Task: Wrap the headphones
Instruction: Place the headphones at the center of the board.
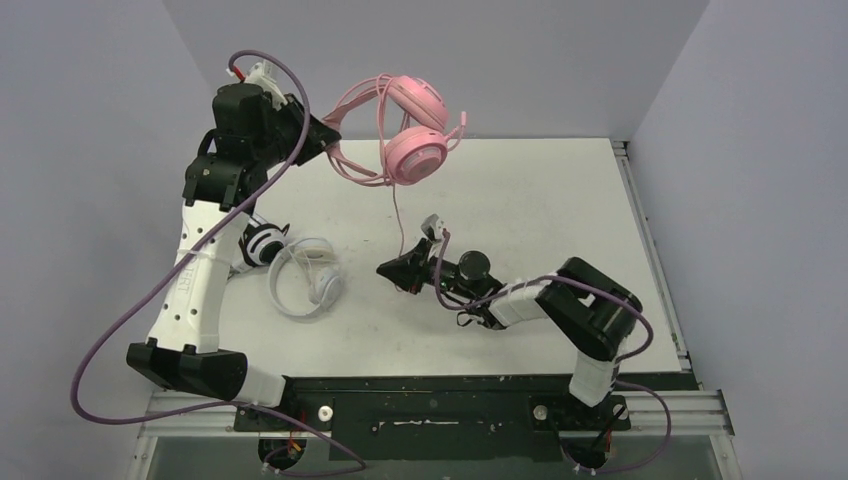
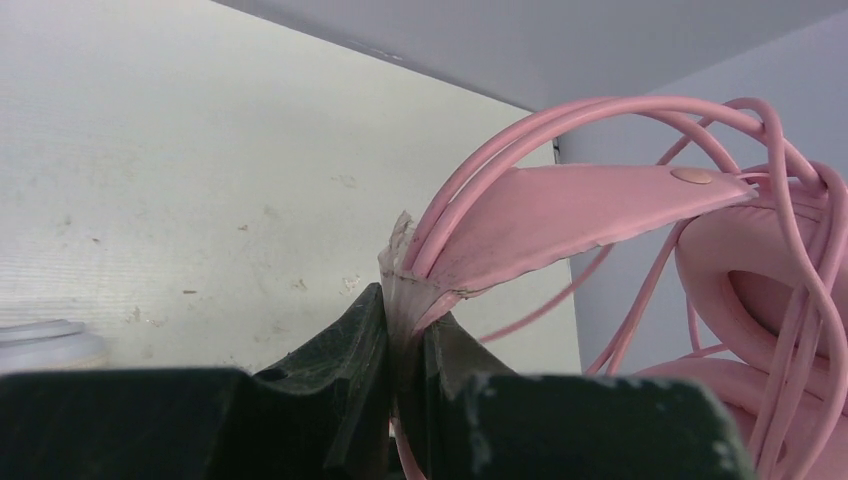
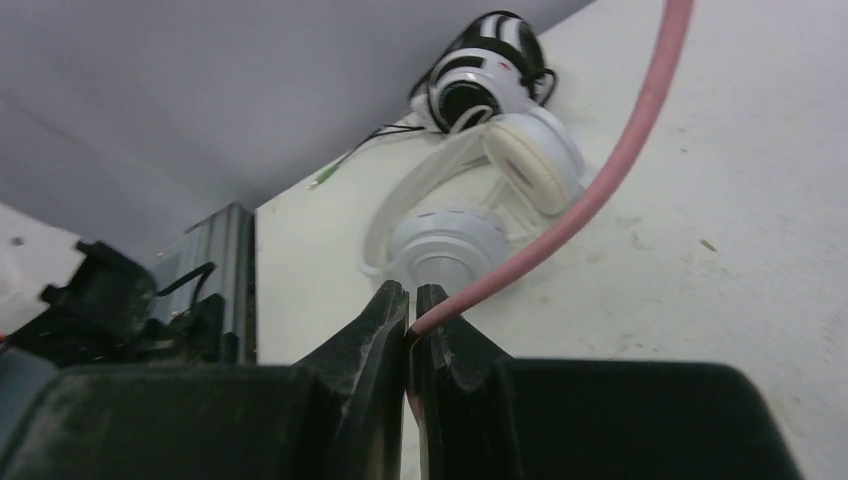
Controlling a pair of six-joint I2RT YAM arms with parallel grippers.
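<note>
My left gripper (image 1: 325,135) is shut on the headband of the pink headphones (image 1: 415,125) and holds them high above the back of the table; the band (image 2: 560,215) sits pinched between the jaws (image 2: 405,320) with cable loops wound round it. The pink cable (image 1: 398,215) hangs down to my right gripper (image 1: 400,270), which is shut on it low over the table's middle; it shows in the right wrist view (image 3: 600,180). The white headphones (image 1: 305,280) and the black-and-white headphones (image 1: 262,243) lie on the table at the left.
The left arm (image 1: 205,260) stands over the black-and-white headset. The white table (image 1: 540,210) ends at a metal rail (image 1: 640,230) on the right. Grey walls close the back and sides.
</note>
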